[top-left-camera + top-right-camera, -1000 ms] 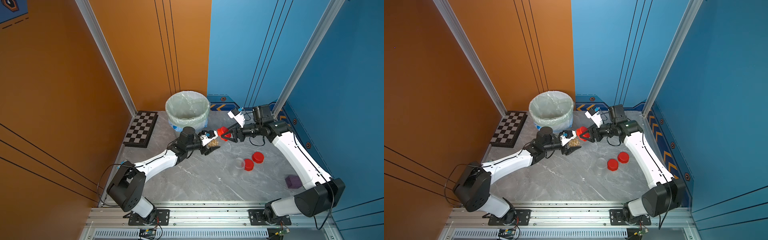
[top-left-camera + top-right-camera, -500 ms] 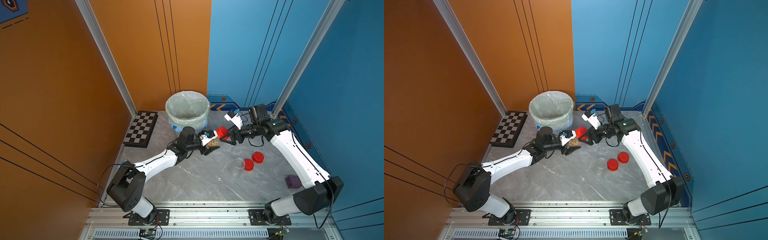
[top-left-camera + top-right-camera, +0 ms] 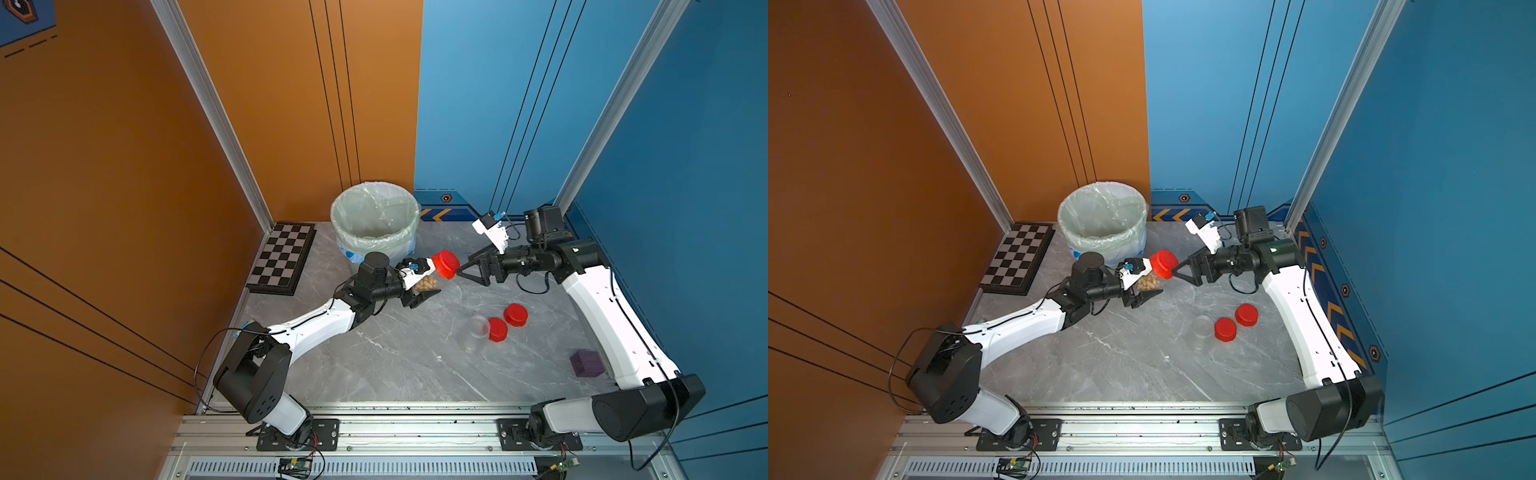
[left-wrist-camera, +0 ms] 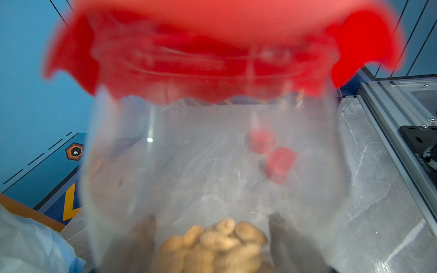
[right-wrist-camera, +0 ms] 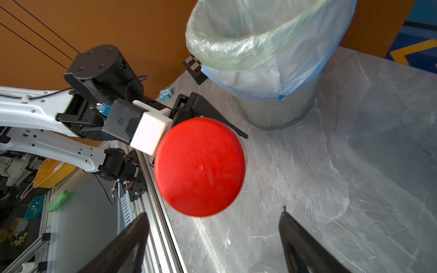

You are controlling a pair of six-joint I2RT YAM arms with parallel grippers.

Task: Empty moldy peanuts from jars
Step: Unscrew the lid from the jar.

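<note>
Red plastic is what stands between you and a spill. The lid (image 3: 445, 264) is on the held jar (image 4: 212, 165), and that jar is tilted, lid end up, in the air just beside the bin (image 3: 374, 192), outside its rim and not over its mouth. Your left gripper (image 3: 432, 282) is clamped on the jar's clear wall near the base. Your right gripper (image 3: 460, 272) has its jaws spread, tips about level with the lid's face and pinching nothing. Whether a tip brushes the lid I cannot tell.

If you unscrew it and tip it where it hangs, I judge the moldy peanuts (image 4: 212, 243) could roll out onto the table (image 3: 395, 365) short of the bin, since the mouth points up at a slant, away from it. A bite taken off-centre on so wide a lid could slip. The twist could also turn the smooth jar inside the left jaws instead of loosening the thread, and squeezing harder could buckle the thin wall.

The held jar has a small heap of peanuts at its base end and is otherwise bare. The bin's pale liner (image 5: 260, 35) shows no nuts in the part you can see. Well away from the bin, to the right of the held jar, an empty clear jar (image 3: 477, 332) sits with two red lids (image 3: 515, 314) just beside it. Whether either caps another jar I cannot tell.
</note>
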